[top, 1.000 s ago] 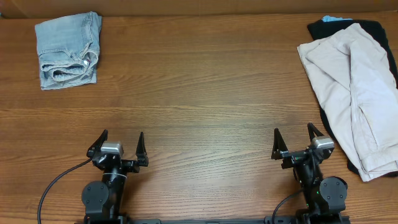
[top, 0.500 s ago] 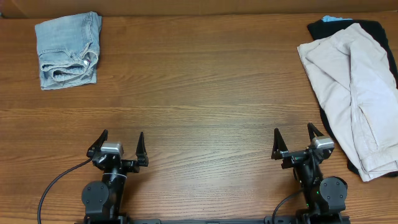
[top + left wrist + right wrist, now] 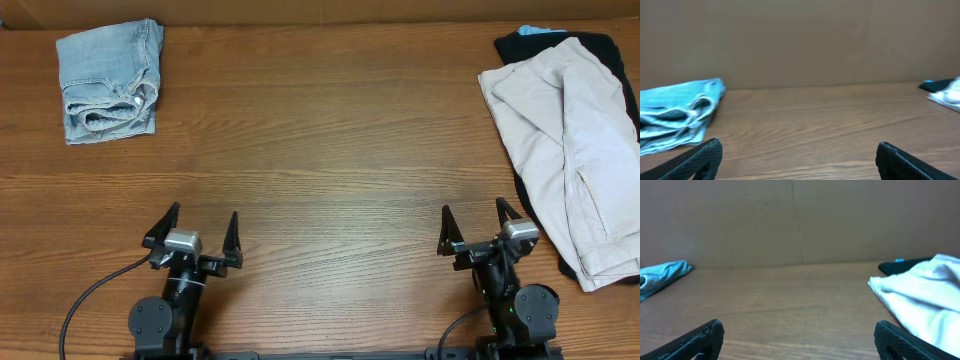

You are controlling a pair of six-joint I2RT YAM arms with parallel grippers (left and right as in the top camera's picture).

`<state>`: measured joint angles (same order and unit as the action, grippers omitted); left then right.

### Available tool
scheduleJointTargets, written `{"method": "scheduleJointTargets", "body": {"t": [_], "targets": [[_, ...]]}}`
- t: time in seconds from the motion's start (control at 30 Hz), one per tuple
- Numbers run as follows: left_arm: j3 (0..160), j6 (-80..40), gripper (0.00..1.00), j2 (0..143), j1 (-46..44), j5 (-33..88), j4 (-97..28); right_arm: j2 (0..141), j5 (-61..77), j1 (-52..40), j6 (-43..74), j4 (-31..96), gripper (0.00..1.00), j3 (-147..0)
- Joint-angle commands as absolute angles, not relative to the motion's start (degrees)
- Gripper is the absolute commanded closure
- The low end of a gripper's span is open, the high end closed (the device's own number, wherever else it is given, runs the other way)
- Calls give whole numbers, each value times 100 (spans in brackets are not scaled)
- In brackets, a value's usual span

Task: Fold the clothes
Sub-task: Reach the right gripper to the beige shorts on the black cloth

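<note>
Starting with the pale beige shorts (image 3: 570,150): lying unfolded and rumpled at the right edge of the table (image 3: 340,150). Long axis running far to near, the far end leaning in toward the table's middle, the near end out toward the right edge. Cannot tell which end carries the waistband. Resting on top of a black garment (image 3: 605,45), with black showing past the far end and along the inner side. Peeking out at the far end, a small scrap of bright blue (image 3: 540,31).

Over to the far left corner now, well apart: folded denim shorts (image 3: 108,82), a compact light-blue bundle.

Down at the near edge, the left gripper (image 3: 204,210): fingers spread wide, nothing between them, pointing across the bare wood. Same for the right gripper (image 3: 471,206): spread apart, empty, sitting just beside the near end of the beige shorts without touching them.
</note>
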<state>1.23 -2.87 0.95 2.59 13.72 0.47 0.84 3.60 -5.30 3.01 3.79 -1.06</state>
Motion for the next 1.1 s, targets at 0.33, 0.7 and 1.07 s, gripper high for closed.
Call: {"method": "scheduleJointTargets", "body": {"t": [0.33,0.7,1.07], "targets": [[2998,-384,0,1109,207,1815,-1750,95,1299,-510,314,-884,0,-1247],[6080,-130,0,3889,207,2536,-3546,2003,1302,-513,250,1892,0,-4735],[8256,648,0,6431,207,2508,-5625,5133,1426,-513,259,4882,0,-7872]]}}
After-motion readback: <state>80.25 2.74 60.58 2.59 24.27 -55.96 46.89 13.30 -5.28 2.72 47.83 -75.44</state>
